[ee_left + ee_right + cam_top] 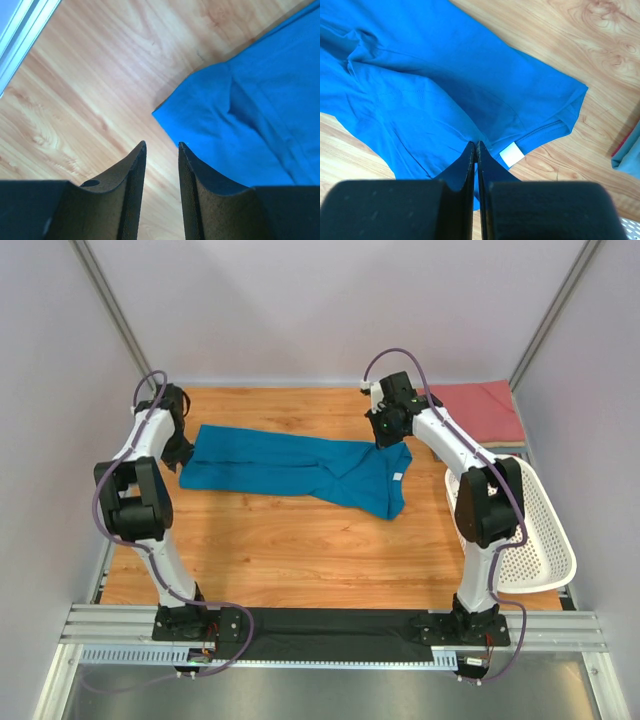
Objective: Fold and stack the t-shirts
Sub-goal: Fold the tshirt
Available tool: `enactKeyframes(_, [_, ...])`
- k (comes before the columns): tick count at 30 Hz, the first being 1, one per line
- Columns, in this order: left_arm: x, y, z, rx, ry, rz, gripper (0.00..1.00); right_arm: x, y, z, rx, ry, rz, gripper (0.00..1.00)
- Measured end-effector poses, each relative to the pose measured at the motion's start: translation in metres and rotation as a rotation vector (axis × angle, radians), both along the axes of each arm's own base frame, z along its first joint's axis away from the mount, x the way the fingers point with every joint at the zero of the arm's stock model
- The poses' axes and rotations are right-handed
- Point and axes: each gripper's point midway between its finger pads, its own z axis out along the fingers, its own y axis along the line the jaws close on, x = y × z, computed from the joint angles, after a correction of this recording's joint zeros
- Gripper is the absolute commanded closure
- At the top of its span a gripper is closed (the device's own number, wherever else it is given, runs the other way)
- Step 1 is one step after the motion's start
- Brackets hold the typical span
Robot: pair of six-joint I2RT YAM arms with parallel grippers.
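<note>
Lying right of left gripper jaws | teal t-shirt

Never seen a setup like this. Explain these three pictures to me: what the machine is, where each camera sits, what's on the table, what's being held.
Two small robot arms are bolted at the near edge of a wooden table. One picture looks down from above; the other two come from cameras on each wrist, with that arm's own fingers showing.

A teal-blue t-shirt lies folded into a long strip. A folded salmon-red shirt sits at the far right corner, a white basket at the right edge.

The left gripper is open and empty, beside the shirt's edge. The right gripper is shut at the shirt's collar, apparently pinching the cloth.
</note>
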Motion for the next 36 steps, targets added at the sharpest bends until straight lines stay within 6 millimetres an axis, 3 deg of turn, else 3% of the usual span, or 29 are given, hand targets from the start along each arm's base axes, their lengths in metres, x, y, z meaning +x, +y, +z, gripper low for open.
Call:
enactKeyframes(4, [-0.019,-0.002,-0.001,-0.048,-0.059,-0.01,0.61,-0.001,0.0,0.0,0.002,0.003,0.002,1.0])
enactKeyframes(11, [-0.044,-0.022,-0.049,-0.19,-0.024,-0.034,0.56,-0.001,0.0,0.0,0.001,0.005,0.002,1.0])
enactKeyframes(15, [-0.039,-0.025,-0.06,-0.21,-0.027,-0.04,0.55,-0.001,0.0,0.0,0.002,0.006,0.003,1.0])
enactKeyframes(27, [-0.026,-0.018,-0.069,-0.181,-0.056,-0.014,0.59,-0.003,0.002,-0.001,0.007,0.01,0.008,1.0])
enactKeyframes(28, [-0.025,-0.017,-0.07,-0.177,-0.052,-0.012,0.6,-0.003,0.002,-0.002,0.006,0.012,0.008,1.0])
enactKeyframes(31, [-0.022,-0.012,-0.07,-0.157,-0.038,0.0,0.91,-0.008,0.0,-0.005,0.002,0.023,0.009,1.0])
enactKeyframes(34, [-0.018,-0.005,-0.069,-0.125,-0.015,0.002,1.0,-0.016,-0.002,-0.007,-0.005,0.039,0.012,1.0])
enactKeyframes(36, [-0.018,-0.001,-0.069,-0.106,-0.001,0.005,1.0,-0.021,-0.003,-0.007,-0.008,0.047,0.015,1.0])
